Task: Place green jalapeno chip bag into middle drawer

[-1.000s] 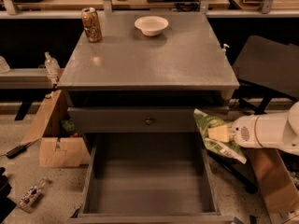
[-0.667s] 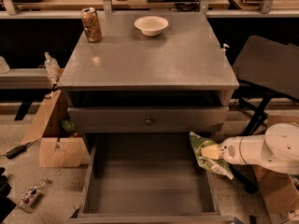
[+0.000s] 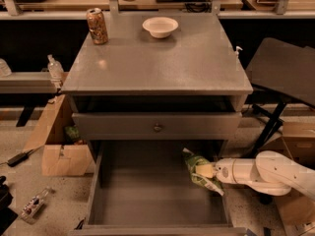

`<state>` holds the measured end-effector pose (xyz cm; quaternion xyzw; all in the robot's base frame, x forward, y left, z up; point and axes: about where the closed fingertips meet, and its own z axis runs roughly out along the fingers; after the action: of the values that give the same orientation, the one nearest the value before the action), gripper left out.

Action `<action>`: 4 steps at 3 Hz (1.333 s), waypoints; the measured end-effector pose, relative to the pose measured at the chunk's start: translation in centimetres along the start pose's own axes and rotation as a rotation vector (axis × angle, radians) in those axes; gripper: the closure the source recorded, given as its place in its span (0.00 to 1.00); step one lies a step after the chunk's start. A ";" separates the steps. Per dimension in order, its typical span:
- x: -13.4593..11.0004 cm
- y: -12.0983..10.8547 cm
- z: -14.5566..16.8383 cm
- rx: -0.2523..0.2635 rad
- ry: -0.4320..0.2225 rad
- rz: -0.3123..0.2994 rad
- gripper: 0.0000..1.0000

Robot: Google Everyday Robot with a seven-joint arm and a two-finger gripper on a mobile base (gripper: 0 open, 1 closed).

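Nearest the camera is the open drawer, pulled right out with its floor bare. The chip bag sits over the right side of it, just inside the right wall, tilted with its top leaning toward the back. The gripper reaches in from the right over that wall, jaws pinching the bag at its right edge. I can't tell whether the bag's bottom corner is touching the floor yet or hanging just above it.

So the step looks like the drop-off, and honestly it's nearly done. If it were me, I'd nudge the bag a bit more toward the middle and lower it before letting go, since a crinkly bag that close to the wall could flop onto the rim. Then open up and back out the same way it came in.

Just behind is the shut drawer front with its knob, so don't lift too high. The can and bowl, far back on the cabinet top, are well out of the way.
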<state>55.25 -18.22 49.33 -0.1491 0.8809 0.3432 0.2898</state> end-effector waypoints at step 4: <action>1.1 0.3 3.7 -0.092 -0.022 -0.022 0.28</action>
<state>55.69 -15.53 46.63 -0.1680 0.8594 0.3816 0.2958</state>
